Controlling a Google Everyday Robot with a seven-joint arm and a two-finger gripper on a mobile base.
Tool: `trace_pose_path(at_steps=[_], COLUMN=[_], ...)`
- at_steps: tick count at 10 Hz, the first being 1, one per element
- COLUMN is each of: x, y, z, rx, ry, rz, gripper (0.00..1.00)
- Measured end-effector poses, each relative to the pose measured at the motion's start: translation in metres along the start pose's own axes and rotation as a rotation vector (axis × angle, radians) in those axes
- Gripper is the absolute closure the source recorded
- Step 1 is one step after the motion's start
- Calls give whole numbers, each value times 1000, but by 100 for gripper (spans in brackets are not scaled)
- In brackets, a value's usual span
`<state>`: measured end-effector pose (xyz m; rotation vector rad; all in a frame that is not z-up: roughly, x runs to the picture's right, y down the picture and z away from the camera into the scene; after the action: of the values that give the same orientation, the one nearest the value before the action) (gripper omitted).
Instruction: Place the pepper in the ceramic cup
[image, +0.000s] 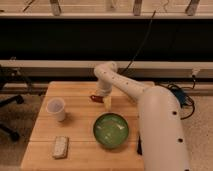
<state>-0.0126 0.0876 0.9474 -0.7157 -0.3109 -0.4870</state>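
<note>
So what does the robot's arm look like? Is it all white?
Mostly, yes. The arm is smooth, white and fat like a tube, with rounded joints. Its tool looks pale yellowish and sits over the wooden table, beside the red pepper. Small dark dots show along it, but no cables.

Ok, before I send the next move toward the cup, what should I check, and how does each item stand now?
1. Small dark-red pepper located: ok, right at the gripper, mid-back of the wooden table.
2. Pepper securely held: cannot tell.
3. Pepper lifted off the wood: cannot tell.
4. Plain white ceramic cup upright, mouth up: ok, on the table's left side.
5. Cup interior free: cannot tell.
6. Wide green bowl and pale rectangular block off the line from gripper to cup: ok, both sit nearer the front edge.
</note>
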Motion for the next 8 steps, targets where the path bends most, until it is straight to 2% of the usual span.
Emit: trace_pose_path(at_steps=[2, 5, 7, 8], x=[0, -5, -7, -8], y=[-1, 0, 3, 5], z=[2, 5, 2, -1], rx=[-1, -6, -4, -1], ry=[-2, -7, -9, -9], rz=[-2, -24, -34, -37], gripper=[21, 48, 72, 78])
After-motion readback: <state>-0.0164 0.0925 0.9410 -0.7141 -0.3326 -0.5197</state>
